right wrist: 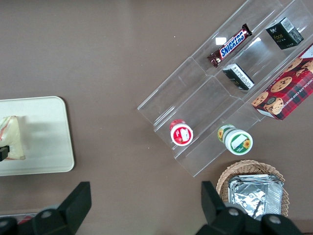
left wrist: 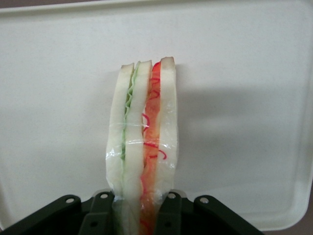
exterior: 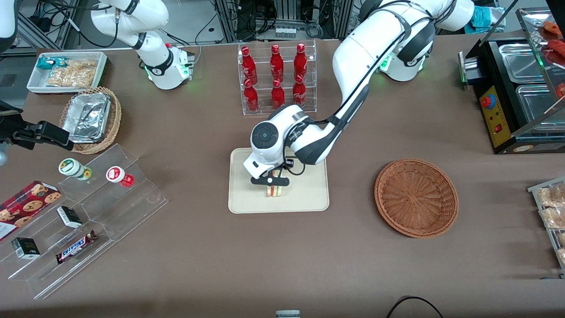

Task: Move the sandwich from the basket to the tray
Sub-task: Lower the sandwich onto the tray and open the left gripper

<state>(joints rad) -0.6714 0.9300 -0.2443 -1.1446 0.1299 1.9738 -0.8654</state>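
Sandwich (exterior: 274,191) stands on edge on the tray (exterior: 309,201), the gripper's (exterior: 273,181) jaws clamped on it; basket (exterior: 416,197) sits apart.

Robot lab, mock snack shop, cabling

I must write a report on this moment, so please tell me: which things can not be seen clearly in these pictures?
- Front view: the arm's wrist covers the upper sandwich and part of the tray.
- Left wrist view: the picture's edge cuts off the pincer; whether the sandwich touches the tray is unclear.
- Right wrist view: the edge cuts the sandwich and tray.
- The basket appears only in the front view.
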